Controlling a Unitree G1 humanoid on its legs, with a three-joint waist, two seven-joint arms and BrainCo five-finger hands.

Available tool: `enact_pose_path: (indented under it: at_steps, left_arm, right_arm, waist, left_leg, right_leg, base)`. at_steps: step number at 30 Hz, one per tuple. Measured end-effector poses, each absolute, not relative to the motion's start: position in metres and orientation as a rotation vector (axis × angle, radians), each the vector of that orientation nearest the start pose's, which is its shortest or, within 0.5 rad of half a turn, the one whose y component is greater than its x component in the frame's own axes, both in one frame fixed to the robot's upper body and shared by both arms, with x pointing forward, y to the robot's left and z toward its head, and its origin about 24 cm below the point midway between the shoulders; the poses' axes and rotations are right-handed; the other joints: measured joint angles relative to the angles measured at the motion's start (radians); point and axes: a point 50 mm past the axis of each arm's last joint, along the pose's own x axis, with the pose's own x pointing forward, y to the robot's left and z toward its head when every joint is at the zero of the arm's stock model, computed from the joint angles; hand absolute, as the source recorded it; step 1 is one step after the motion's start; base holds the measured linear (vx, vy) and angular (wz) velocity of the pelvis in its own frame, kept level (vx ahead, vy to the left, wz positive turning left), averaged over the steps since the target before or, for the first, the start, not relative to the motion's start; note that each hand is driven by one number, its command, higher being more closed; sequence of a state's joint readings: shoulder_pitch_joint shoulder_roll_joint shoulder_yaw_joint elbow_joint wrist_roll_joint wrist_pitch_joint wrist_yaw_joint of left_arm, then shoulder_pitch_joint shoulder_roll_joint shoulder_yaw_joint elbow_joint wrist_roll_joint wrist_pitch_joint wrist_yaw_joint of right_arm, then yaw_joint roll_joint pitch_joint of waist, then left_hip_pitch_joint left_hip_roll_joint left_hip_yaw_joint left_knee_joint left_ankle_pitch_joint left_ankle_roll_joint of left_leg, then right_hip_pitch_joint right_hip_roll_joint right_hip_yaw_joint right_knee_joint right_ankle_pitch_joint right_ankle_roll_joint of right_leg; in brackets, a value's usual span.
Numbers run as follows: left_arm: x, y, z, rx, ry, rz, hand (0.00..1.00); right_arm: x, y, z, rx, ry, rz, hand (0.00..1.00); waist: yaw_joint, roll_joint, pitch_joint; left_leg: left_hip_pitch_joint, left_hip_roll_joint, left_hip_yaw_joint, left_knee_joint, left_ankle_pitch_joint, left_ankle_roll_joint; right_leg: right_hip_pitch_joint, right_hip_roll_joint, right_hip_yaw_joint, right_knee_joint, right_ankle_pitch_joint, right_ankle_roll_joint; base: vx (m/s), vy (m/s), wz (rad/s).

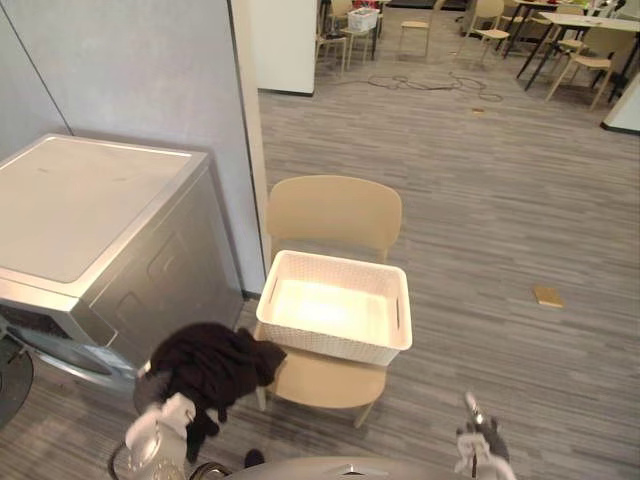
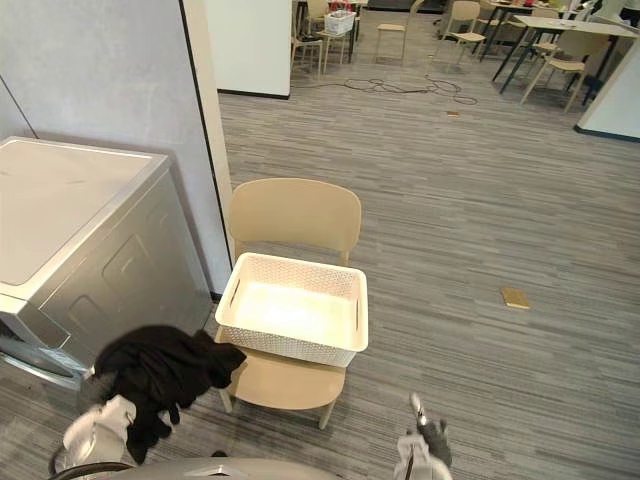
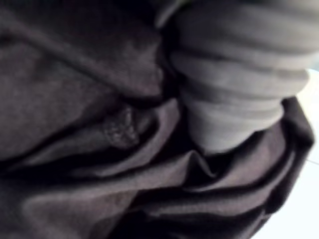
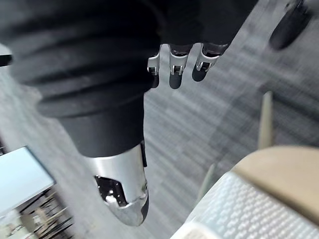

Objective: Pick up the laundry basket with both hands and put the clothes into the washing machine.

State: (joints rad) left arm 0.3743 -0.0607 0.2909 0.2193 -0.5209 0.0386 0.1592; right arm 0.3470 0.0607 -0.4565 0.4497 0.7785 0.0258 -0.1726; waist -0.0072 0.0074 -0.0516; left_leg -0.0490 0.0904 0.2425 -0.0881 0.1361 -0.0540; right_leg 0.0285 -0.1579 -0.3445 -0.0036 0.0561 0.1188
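Note:
The white laundry basket point(image 1: 325, 346) stands empty on the seat of a beige chair point(image 1: 333, 212). A bundle of black clothes point(image 1: 210, 365) hangs in the air left of the chair's front corner, just in front of the silver washing machine point(image 1: 90, 200). The bundle is draped over my left hand point(image 3: 239, 89), and dark cloth point(image 3: 75, 124) presses close around its ribbed cover. My right hand point(image 1: 482, 438) hovers low over the floor, right of the chair, with nothing in it. Its thumb point(image 4: 122, 189) is straight and its fingers point(image 4: 172, 69) are relaxed.
A grey partition wall point(image 1: 130, 70) rises behind the washing machine and chair. A small flat tan object point(image 1: 548, 296) lies on the floor to the right. Tables and chairs point(image 1: 580, 40) stand far back, with cables point(image 1: 430, 82) on the floor before them.

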Motion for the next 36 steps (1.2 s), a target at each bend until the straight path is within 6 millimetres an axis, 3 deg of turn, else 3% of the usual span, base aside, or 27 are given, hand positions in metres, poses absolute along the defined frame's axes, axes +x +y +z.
enact_pose_path:
  at_steps: [2, 4, 7, 12, 14, 18, 20, 22, 25, 26, 27, 28, 29, 31, 33, 34, 35, 36]
  left_arm:
    - [0.095, 0.219, -0.104, -0.543, 0.670, 0.715, 1.00]
    - [0.073, 0.211, -0.126, -0.563, 0.805, 0.739, 1.00]
    - [0.052, 0.203, -0.143, -0.599, 0.922, 0.773, 1.00]
    - [0.048, 0.202, -0.147, -0.616, 0.945, 0.786, 1.00]
    - [0.056, 0.200, -0.146, -0.635, 0.923, 0.777, 1.00]
    - [0.070, 0.197, -0.141, -0.645, 0.880, 0.739, 1.00]
    - [0.079, 0.198, -0.137, -0.670, 0.836, 0.735, 1.00]
    - [0.105, 0.203, -0.125, -0.674, 0.741, 0.721, 1.00]
    - [0.120, 0.202, -0.116, -0.690, 0.676, 0.711, 1.00]
    - [0.122, 0.203, -0.114, -0.692, 0.668, 0.715, 1.00]
    - [0.133, 0.204, -0.110, -0.690, 0.643, 0.702, 1.00]
    - [0.141, 0.201, -0.106, -0.696, 0.623, 0.681, 1.00]
    - [0.142, 0.198, -0.106, -0.699, 0.626, 0.673, 1.00]
    - [0.139, 0.198, -0.107, -0.695, 0.633, 0.675, 1.00]
    - [0.139, 0.196, -0.108, -0.692, 0.641, 0.667, 1.00]
    - [0.144, 0.192, -0.109, -0.693, 0.650, 0.650, 1.00]
    - [0.146, 0.190, -0.110, -0.695, 0.654, 0.644, 1.00]
    - [0.147, 0.190, -0.111, -0.695, 0.658, 0.645, 1.00]
  right_arm:
    - [0.051, -0.234, -0.133, 0.744, 0.776, -0.993, 0.00]
    - [0.017, -0.226, -0.153, 0.694, 0.970, -1.041, 0.00]
    - [-0.024, -0.214, -0.168, 0.715, 1.174, -1.138, 0.00]
    - [-0.045, -0.214, -0.169, 0.635, 1.300, -1.128, 0.00]
    - [-0.036, -0.213, -0.171, 0.652, 1.294, -1.123, 0.00]
    - [-0.023, -0.215, -0.172, 0.628, 1.279, -1.083, 0.00]
    - [-0.005, -0.218, -0.172, 0.576, 1.265, -1.010, 0.00]
    - [0.035, -0.218, -0.168, 0.523, 1.180, -0.892, 0.00]
    - [0.067, -0.228, -0.159, 0.468, 1.074, -0.833, 0.00]
    - [0.076, -0.229, -0.157, 0.455, 1.057, -0.812, 0.00]
    - [0.085, -0.230, -0.154, 0.453, 1.022, -0.804, 0.00]
    - [0.092, -0.233, -0.151, 0.445, 0.984, -0.808, 0.00]
    - [0.093, -0.237, -0.148, 0.435, 0.966, -0.829, 0.00]
    - [0.086, -0.243, -0.148, 0.440, 0.967, -0.881, 0.00]
    - [0.077, -0.248, -0.150, 0.459, 0.978, -0.930, 0.00]
    - [0.070, -0.250, -0.153, 0.473, 1.000, -0.960, 0.00]
    - [0.066, -0.251, -0.155, 0.489, 1.028, -0.982, 0.00]
    - [0.064, -0.248, -0.158, 0.501, 1.055, -0.981, 0.00]
  waist:
    - [0.002, 0.004, 0.004]
    - [0.003, 0.003, 0.003]
    - [-0.002, 0.002, 0.008]
    - [-0.010, 0.001, 0.023]
    - [-0.025, 0.001, 0.037]
    - [-0.024, 0.002, 0.095]
    - [-0.010, 0.002, 0.134]
    - [-0.001, -0.019, 0.189]
    - [0.011, -0.019, 0.220]
    - [0.010, -0.014, 0.220]
    - [0.012, -0.046, 0.222]
    - [0.022, -0.048, 0.220]
    - [0.018, -0.044, 0.219]
    - [0.009, -0.018, 0.205]
    - [0.001, -0.003, 0.193]
    - [-0.005, 0.008, 0.187]
    - [-0.007, 0.020, 0.178]
    - [-0.008, 0.016, 0.178]
  left_leg:
    - [0.017, -0.002, -0.001, 0.000, -0.005, -0.001]
    - [0.018, -0.005, -0.007, 0.000, -0.008, 0.000]
    - [0.024, -0.009, -0.028, 0.000, -0.008, 0.001]
    - [0.051, -0.017, -0.033, 0.000, -0.018, 0.001]
    - [0.048, -0.016, -0.049, 0.000, -0.019, 0.000]
    - [0.048, -0.008, -0.066, 0.002, -0.020, -0.002]
    - [0.024, -0.004, -0.078, 0.011, 0.009, -0.017]
    - [-0.065, -0.018, -0.135, 0.067, 0.030, -0.014]
    - [-0.123, -0.047, -0.190, 0.047, 0.036, -0.015]
    - [-0.133, -0.044, -0.155, 0.022, -0.028, 0.009]
    - [-0.155, -0.042, -0.048, 0.081, -0.074, 0.064]
    - [-0.178, -0.021, 0.035, 0.220, -0.068, 0.075]
    - [-0.173, 0.030, 0.075, 0.320, -0.089, 0.073]
    - [-0.097, 0.131, 0.110, 0.397, -0.116, 0.047]
    - [-0.028, 0.180, 0.095, 0.342, -0.093, 0.022]
    - [0.007, 0.180, 0.049, 0.253, -0.054, -0.019]
    - [0.020, 0.156, 0.025, 0.201, -0.074, -0.069]
    - [0.018, 0.151, 0.024, 0.195, -0.086, -0.088]
  right_leg:
    - [0.012, -0.001, -0.003, 0.002, -0.012, -0.001]
    - [0.016, -0.002, -0.005, 0.013, -0.027, -0.001]
    - [0.031, -0.003, -0.016, 0.017, -0.052, 0.000]
    - [0.043, -0.016, -0.018, 0.053, -0.066, 0.000]
    - [0.043, -0.017, -0.023, 0.079, -0.083, -0.001]
    - [0.031, -0.015, -0.027, 0.144, -0.131, -0.007]
    - [-0.019, -0.027, -0.030, 0.237, -0.162, -0.014]
    - [-0.117, -0.077, -0.086, 0.401, -0.235, -0.020]
    - [-0.184, -0.141, -0.156, 0.555, -0.320, -0.029]
    - [-0.171, -0.160, -0.203, 0.540, -0.318, -0.039]
    - [-0.163, -0.208, -0.259, 0.509, -0.300, -0.060]
    - [-0.150, -0.240, -0.307, 0.501, -0.292, -0.072]
    - [-0.120, -0.241, -0.358, 0.490, -0.290, -0.074]
    - [-0.060, -0.241, -0.428, 0.491, -0.290, -0.075]
    - [-0.037, -0.249, -0.462, 0.496, -0.290, -0.074]
    - [-0.038, -0.262, -0.483, 0.511, -0.283, -0.062]
    - [-0.039, -0.271, -0.493, 0.504, -0.262, -0.037]
    - [-0.036, -0.273, -0.495, 0.496, -0.248, -0.031]
  base:
    - [0.02, 0.007, 0.08]
    - [0.01, 0.005, 0.14]
    - [0.03, 0.001, 0.22]
    - [0.03, 0.004, 0.04]
    - [0.00, -0.016, 0.14]
    - [-0.01, -0.041, 0.20]
    - [-0.01, -0.054, 0.24]
    - [-0.04, -0.081, 0.70]
    - [-0.09, -0.121, 0.98]
    - [-0.10, -0.107, 1.30]
    - [-0.07, -0.094, 1.45]
    - [-0.01, -0.047, 1.49]
    - [-0.01, -0.070, 1.19]
    - [-0.02, -0.009, 1.04]
    - [0.04, 0.164, 1.00]
    - [0.09, 0.306, 0.96]
    - [0.08, 0.285, 0.76]
    - [0.07, 0.289, 0.51]
